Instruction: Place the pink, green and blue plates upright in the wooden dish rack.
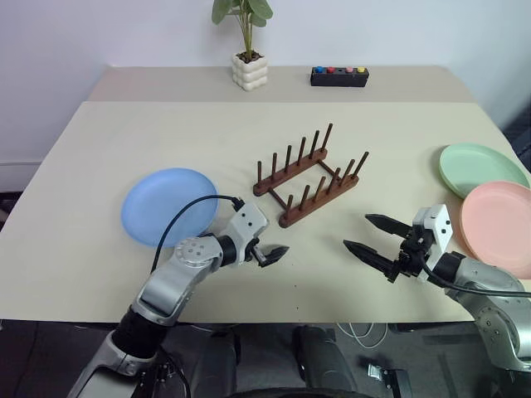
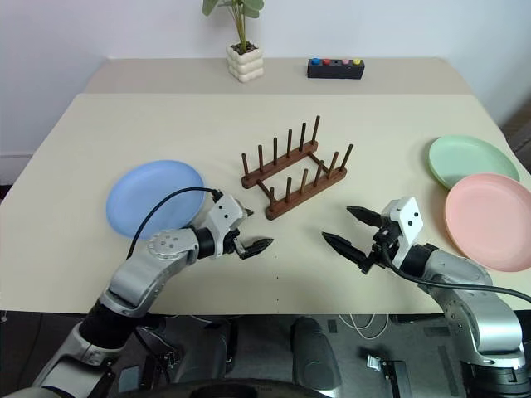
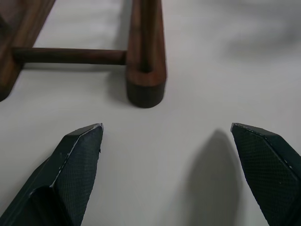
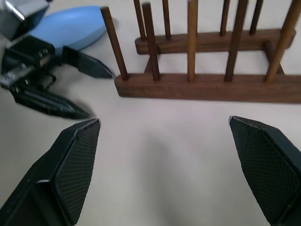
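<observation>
A beige table (image 1: 124, 141) carries the dark wooden rack (image 1: 309, 176) near its middle, set at a slant, its two rails each bearing a row of upright pegs with nothing slotted between them. The blue plate (image 1: 166, 205) lies flat on the left side of the table, left of the rack and well apart from it. On the right side the green plate (image 1: 481, 168) lies flat near the table's edge, and the pink plate (image 1: 500, 225) lies flat just nearer than it, the two rims touching or overlapping slightly. The left gripper (image 1: 270, 254) hovers over bare table just right of the blue plate's near edge and a little nearer than the rack's near-left end, its two black fingers spread wide with nothing between them; its wrist view shows the rounded end of a rack rail just beyond the fingertips. The right gripper (image 1: 369, 237) hangs over the table between the rack and the pink plate, pointing left toward the rack, its fingers likewise spread and empty. At the far edge stand a potted plant (image 1: 247, 46) in a white pot and a black box (image 1: 339, 76) with coloured buttons.
</observation>
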You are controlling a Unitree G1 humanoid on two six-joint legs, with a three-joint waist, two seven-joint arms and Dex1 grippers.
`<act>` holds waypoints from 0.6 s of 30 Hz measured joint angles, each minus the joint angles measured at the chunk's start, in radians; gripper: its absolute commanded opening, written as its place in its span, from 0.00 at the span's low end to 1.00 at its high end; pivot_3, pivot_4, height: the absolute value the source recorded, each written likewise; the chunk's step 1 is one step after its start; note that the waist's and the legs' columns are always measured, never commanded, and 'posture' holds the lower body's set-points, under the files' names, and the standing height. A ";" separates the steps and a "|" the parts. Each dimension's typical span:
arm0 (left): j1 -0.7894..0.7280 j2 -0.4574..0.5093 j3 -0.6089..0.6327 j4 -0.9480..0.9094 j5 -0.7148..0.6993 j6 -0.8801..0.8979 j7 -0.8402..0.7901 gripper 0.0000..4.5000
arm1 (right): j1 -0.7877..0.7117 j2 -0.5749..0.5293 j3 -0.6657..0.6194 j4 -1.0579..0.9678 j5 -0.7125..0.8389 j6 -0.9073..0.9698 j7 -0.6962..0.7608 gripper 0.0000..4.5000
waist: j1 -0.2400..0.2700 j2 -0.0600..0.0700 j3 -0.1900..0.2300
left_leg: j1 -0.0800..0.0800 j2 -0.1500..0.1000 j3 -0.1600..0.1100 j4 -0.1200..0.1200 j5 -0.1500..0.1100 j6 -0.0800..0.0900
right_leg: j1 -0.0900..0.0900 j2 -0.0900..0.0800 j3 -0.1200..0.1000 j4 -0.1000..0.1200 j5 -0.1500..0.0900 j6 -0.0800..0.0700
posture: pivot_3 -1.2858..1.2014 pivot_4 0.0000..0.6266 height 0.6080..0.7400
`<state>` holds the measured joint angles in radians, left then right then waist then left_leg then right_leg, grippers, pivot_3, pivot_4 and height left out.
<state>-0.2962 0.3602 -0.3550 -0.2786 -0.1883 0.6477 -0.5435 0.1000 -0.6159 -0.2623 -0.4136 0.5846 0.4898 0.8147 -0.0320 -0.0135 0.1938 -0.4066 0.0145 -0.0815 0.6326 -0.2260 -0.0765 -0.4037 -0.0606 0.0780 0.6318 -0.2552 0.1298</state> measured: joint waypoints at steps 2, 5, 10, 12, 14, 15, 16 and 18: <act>0.005 -0.010 0.000 0.002 0.007 -0.007 0.012 1.00 | 0.024 0.010 0.009 -0.040 0.015 0.007 -0.014 0.99 | 0.003 0.000 0.000 | 0.000 0.000 0.000 0.000 0.000 0.000 | 0.000 0.000 0.000 0.000 0.000 0.000 | 0.52 0.24 0.92; 0.003 -0.049 0.002 0.022 0.025 -0.011 0.044 1.00 | 0.050 0.010 0.015 -0.077 0.029 0.020 -0.028 0.99 | 0.015 0.000 0.000 | 0.000 0.000 0.000 0.000 0.000 0.000 | 0.000 0.000 0.000 0.000 0.000 0.000 | 0.52 0.24 0.92; -0.030 -0.099 0.002 0.091 0.054 -0.041 0.076 1.00 | 0.045 0.010 0.022 -0.080 0.028 0.022 -0.039 0.99 | 0.019 0.000 0.000 | 0.000 0.000 0.000 0.002 0.000 0.000 | 0.001 0.000 0.000 0.000 0.000 -0.001 | 0.52 0.24 0.92; -0.049 -0.121 0.001 0.130 0.069 -0.065 0.084 1.00 | 0.047 0.012 0.022 -0.087 0.029 0.024 -0.054 0.99 | 0.021 0.000 -0.001 | 0.000 0.000 0.000 0.001 0.000 0.000 | 0.001 0.000 0.000 0.000 0.000 -0.001 | 0.52 0.24 0.92; -0.071 -0.142 0.001 0.172 0.082 -0.087 0.092 1.00 | 0.060 0.019 0.022 -0.113 0.035 0.030 -0.075 0.99 | 0.021 0.000 -0.001 | 0.000 0.000 0.000 0.001 0.000 0.000 | 0.001 0.000 0.000 0.000 0.000 -0.001 | 0.52 0.24 0.92; -0.076 -0.148 0.001 0.185 0.087 -0.095 0.092 1.00 | 0.065 0.022 0.022 -0.128 0.042 0.035 -0.086 0.99 | 0.020 0.000 -0.001 | 0.000 0.000 0.000 0.001 0.000 0.000 | 0.001 0.000 0.000 0.000 0.000 -0.001 | 0.52 0.24 0.92; -0.081 -0.150 0.001 0.196 0.092 -0.103 0.091 1.00 | 0.071 0.023 0.021 -0.145 0.050 0.041 -0.097 0.99 | 0.020 0.000 -0.001 | 0.000 0.000 0.000 0.001 0.000 0.000 | 0.001 0.000 0.000 0.000 0.000 -0.001 | 0.52 0.24 0.92; -0.104 -0.169 -0.001 0.237 0.097 -0.128 0.084 0.94 | 0.091 0.023 0.019 -0.181 0.060 0.061 -0.129 1.00 | 0.022 0.000 -0.001 | 0.000 0.000 0.000 0.001 0.000 0.000 | 0.001 0.000 0.000 0.000 0.000 -0.001 | 0.52 0.24 0.92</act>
<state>-0.4001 0.1912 -0.3562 -0.0414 -0.0917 0.5202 -0.4593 0.1908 -0.5933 -0.2433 -0.5951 0.6444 0.5506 0.6852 -0.0097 -0.0130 0.1927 -0.4062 0.0143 -0.0816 0.6339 -0.2260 -0.0765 -0.4024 -0.0606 0.0778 0.6316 -0.2551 0.1290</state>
